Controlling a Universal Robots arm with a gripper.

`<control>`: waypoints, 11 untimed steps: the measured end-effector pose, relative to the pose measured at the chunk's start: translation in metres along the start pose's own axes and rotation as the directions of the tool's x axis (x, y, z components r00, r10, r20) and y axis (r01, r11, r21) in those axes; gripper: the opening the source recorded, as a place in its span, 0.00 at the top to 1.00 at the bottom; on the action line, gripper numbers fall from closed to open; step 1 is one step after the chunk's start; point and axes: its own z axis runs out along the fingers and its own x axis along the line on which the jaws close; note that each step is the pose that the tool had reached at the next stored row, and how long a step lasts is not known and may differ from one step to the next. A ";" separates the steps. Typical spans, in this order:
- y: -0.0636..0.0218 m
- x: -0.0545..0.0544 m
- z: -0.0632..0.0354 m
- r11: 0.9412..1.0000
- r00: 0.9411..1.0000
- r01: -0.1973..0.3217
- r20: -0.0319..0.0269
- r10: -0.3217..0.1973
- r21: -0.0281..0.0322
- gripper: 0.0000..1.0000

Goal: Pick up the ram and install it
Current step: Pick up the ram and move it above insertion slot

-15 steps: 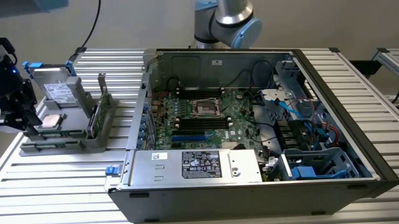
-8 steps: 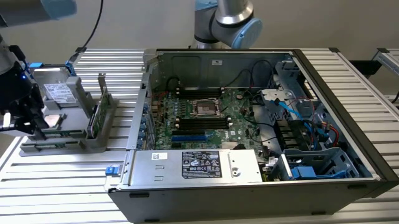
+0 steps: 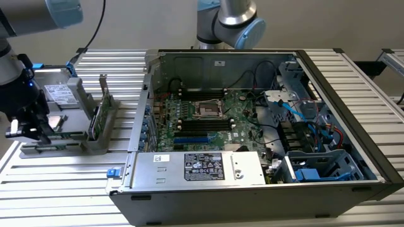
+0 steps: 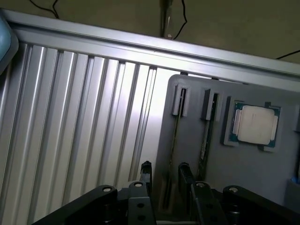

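Two rams stand on edge in slots of a grey parts holder point(image 4: 197, 187); I see them edge-on as thin dark-green strips. My gripper point(image 4: 165, 169) hovers just above the holder, open, with its black fingers point(image 4: 146, 174) on either side of the nearer ram point(image 4: 174, 138). No contact with it is visible. The second ram point(image 4: 205, 140) stands one slot over. In the exterior view the gripper point(image 3: 28, 130) is low over the holder point(image 3: 38, 151) at the exterior view's left. The open computer case point(image 3: 252, 198) shows its motherboard with long black memory slots point(image 3: 203, 125).
A processor chip point(image 4: 255, 124) lies in a pocket of the holder beside the rams. A green card with a silver bracket point(image 3: 101, 113) stands upright in the holder's end nearest the case. A second arm's base point(image 3: 230, 21) stands behind the case. The table point(image 3: 63, 189) is ribbed aluminium.
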 end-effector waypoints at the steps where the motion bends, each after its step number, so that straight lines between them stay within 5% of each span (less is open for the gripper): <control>1: -0.0002 0.000 0.0018 1.000 1.000 0.000 0.000 0.000 0.000 0.64; 11: -0.0042 -0.003 0.0193 1.000 1.000 0.000 -0.003 0.000 0.000 0.64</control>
